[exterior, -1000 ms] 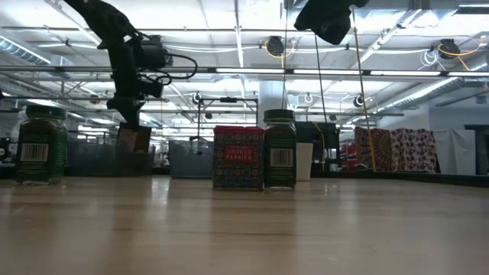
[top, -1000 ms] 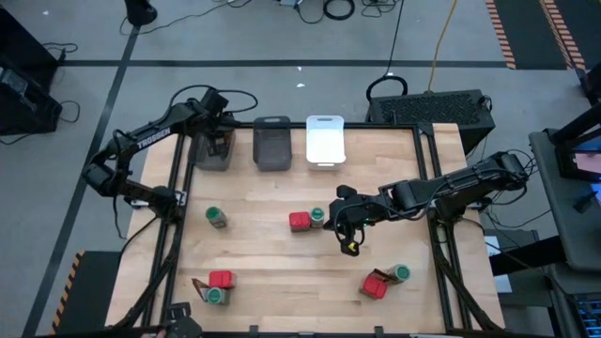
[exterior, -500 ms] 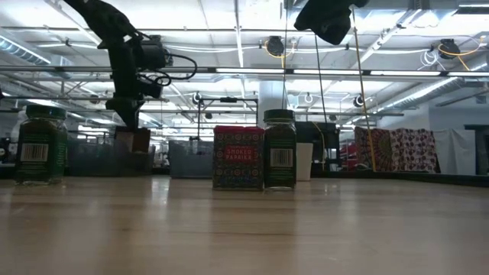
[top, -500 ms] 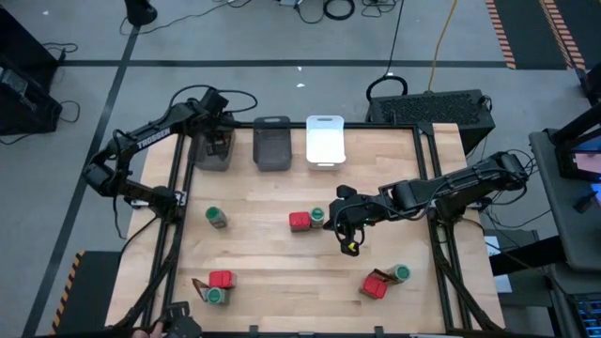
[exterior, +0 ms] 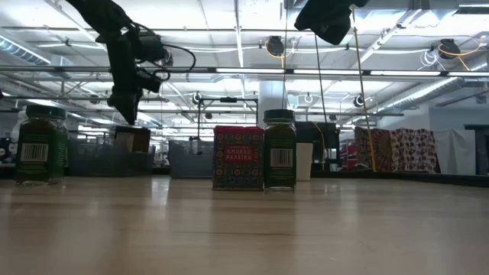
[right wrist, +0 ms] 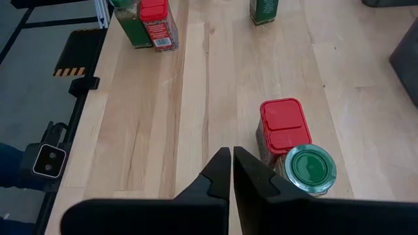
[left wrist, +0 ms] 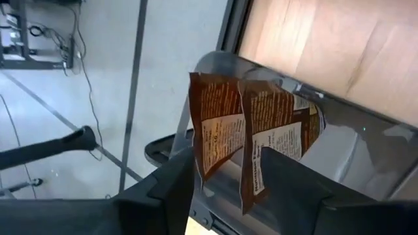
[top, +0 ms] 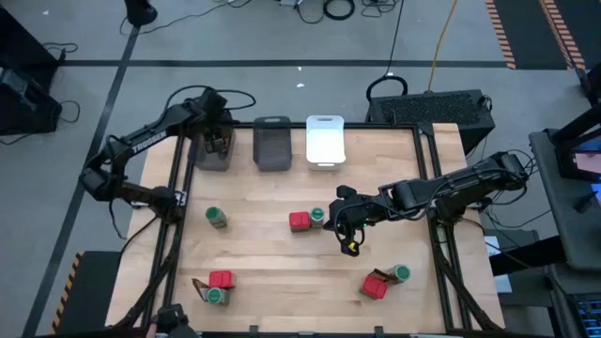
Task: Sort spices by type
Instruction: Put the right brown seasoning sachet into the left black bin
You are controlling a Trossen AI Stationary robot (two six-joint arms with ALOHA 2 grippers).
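Observation:
My left gripper (top: 218, 141) hangs open over the left dark grey bin (top: 212, 158) at the table's far left. Two flat brown packets (left wrist: 251, 140) stand on edge in that bin, below and between its spread fingers, and it touches nothing. My right gripper (right wrist: 232, 163) hovers shut over the table's middle, beside a red tin (right wrist: 282, 124) and a green-lidded jar (right wrist: 310, 168) that stand together on the wood. In the low view the left gripper (exterior: 122, 107) is a little above a packet (exterior: 131, 139).
A second dark grey bin (top: 272, 143) and a white bin (top: 325, 139) line the far edge. A jar (top: 216, 218) stands alone at the left. A tin, a jar and a packet cluster near left (top: 216, 284); a tin and a jar stand near right (top: 385, 280).
My left gripper has opened and let go of a brown packet, then risen a little above the left bin. The packet, which hung tilted from the fingers, now stands in the bin beside the other one.

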